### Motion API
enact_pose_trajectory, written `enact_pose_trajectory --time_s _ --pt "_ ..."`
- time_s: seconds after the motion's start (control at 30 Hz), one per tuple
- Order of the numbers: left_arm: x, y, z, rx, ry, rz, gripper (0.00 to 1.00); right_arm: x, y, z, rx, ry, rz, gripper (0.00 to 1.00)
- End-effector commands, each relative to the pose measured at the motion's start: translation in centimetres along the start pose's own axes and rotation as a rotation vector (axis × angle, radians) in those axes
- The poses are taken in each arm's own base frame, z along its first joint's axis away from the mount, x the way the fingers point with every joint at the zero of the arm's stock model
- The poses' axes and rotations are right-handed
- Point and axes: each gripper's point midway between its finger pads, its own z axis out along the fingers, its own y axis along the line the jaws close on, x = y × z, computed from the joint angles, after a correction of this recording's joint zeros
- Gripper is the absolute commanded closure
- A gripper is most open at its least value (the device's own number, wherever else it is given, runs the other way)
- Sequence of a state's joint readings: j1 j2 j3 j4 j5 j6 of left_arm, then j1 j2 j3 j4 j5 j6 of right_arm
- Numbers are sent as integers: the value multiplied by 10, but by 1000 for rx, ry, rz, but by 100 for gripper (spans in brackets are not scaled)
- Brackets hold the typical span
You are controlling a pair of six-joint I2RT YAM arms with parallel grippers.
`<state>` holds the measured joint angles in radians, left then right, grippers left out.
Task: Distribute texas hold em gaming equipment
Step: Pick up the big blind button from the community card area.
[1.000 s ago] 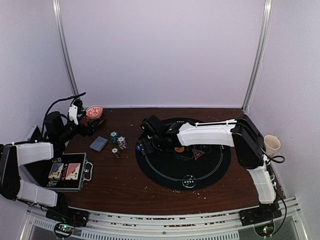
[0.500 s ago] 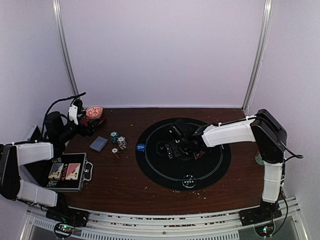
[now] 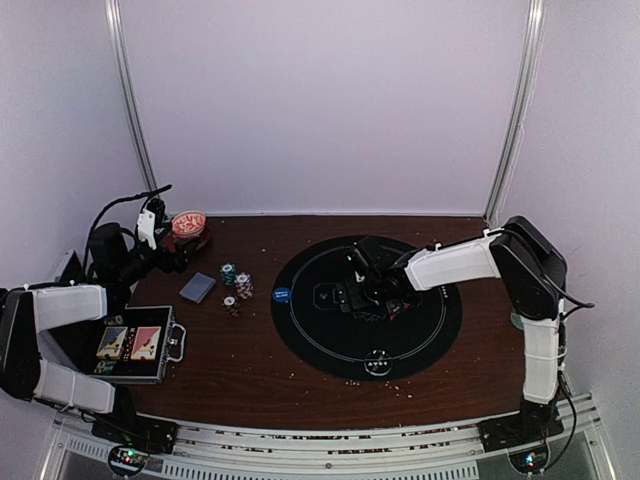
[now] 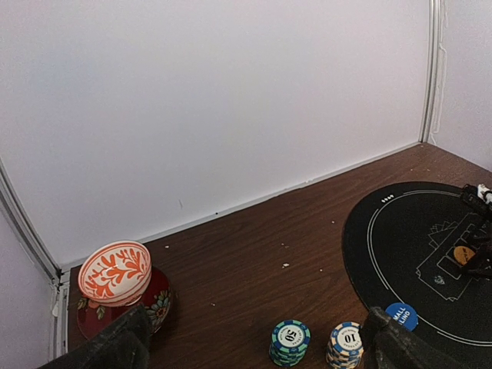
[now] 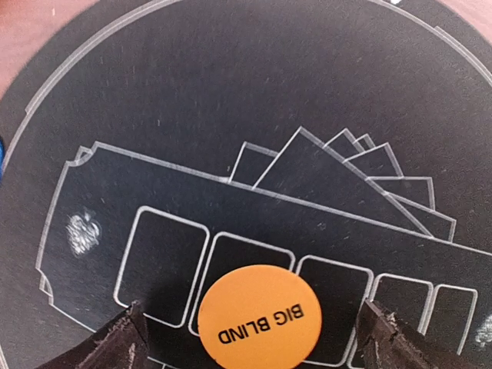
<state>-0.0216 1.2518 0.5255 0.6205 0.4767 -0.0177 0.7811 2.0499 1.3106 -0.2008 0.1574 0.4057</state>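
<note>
A brown table (image 3: pixel 240 375) is seen from above, and a round black mat (image 3: pixel 330 350) is laid on its right half. The right arm (image 3: pixel 450 265) is stretched over the mat from the mat's right side. The right gripper (image 5: pixel 254 342) is held low above the middle of the mat. Its jaws are spread wide and nothing is gripped. The fingers (image 5: pixel 115 342) are kept apart from the orange button (image 5: pixel 259 314), which lies flat on the mat between them. The button rests on the mat's printed row of card boxes and is lettered "BIG BLIND".

The left arm (image 3: pixel 65 305) is folded well to the left of the mat. The left gripper (image 4: pixel 254 350) is likewise spread to the full and empty, and is held left of the mat.

A black case (image 3: pixel 135 345) with two card packs is set to the mat's left, toward the near edge of the table. A red bowl (image 3: pixel 190 225) is placed further left of the mat, by the back wall. A grey-blue stack of playing cards (image 3: pixel 197 288) is found left of the mat. The poker chips (image 3: pixel 240 285) are gathered in small piles between the cards and the mat.

A blue button (image 3: pixel 282 295) is seen on the mat's left rim. A silvery button (image 3: pixel 377 362) is seen on the mat's near part.
</note>
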Motion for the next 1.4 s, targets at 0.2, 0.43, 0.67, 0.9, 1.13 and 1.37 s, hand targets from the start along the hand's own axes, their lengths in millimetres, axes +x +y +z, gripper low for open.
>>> enact_pose_trajectory --time_s 0.2,0.43,0.67,0.9,1.13,1.37 --pt "-16 0 3 6 -50 28 2 18 9 17 -31 62 -12 15" --pt "-15 0 3 6 -48 26 2 20 9 18 -30 66 -8 26" --pt "-15 0 4 6 -47 25 2 21 12 16 -34 62 -9 40" --pt "-16 0 4 5 -48 25 2 18 13 13 -31 49 1 48" --pt "-16 1 3 2 -47 25 2 13 9 7 -22 23 17 53" --pt "-16 0 3 2 -48 26 2 5 5 2 -2 -7 28 53"
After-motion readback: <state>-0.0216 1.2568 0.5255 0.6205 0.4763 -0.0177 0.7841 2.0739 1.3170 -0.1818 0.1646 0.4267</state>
